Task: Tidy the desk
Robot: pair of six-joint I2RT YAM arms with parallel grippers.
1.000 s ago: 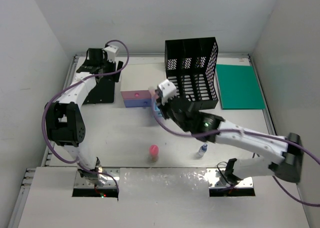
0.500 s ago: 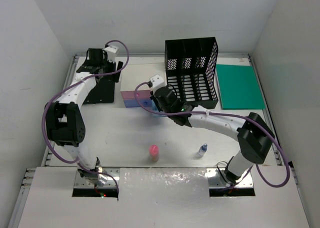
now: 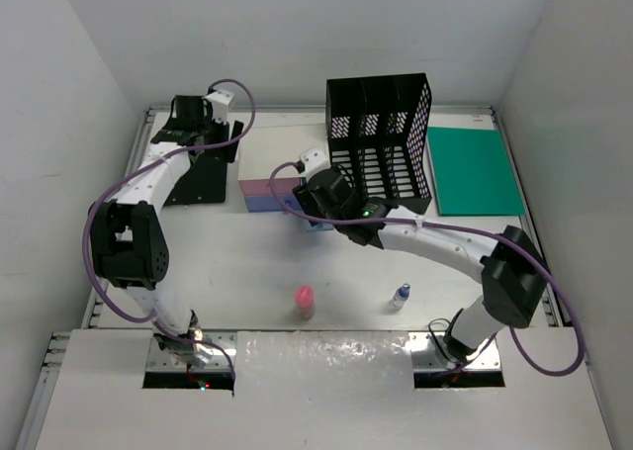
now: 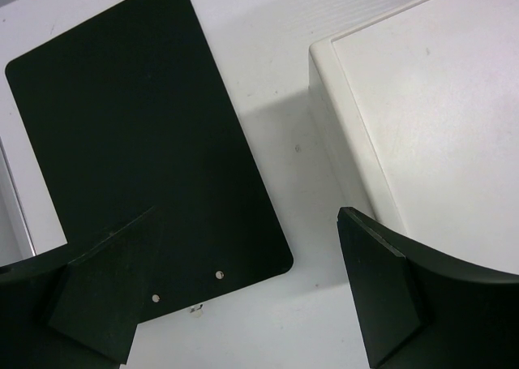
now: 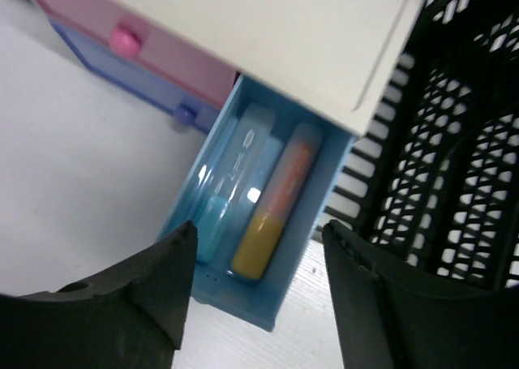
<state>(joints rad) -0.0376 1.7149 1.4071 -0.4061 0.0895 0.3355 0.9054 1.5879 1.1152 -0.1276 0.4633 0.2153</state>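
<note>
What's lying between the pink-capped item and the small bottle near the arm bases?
Nothing. The top view shows only bare desk between the pink-capped item and the small bottle.

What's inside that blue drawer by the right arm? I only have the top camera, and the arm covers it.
Observer: Right wrist view shows the open blue drawer holding an orange-yellow tube beside a clear blue case.
Operator: Is either one gripped?
Observer: No, the right tool hangs above the drawer, jaws apart, nothing between them.
Operator: And the other arm?
Observer: The left tool is open too, over a black board beside the white box.
</note>
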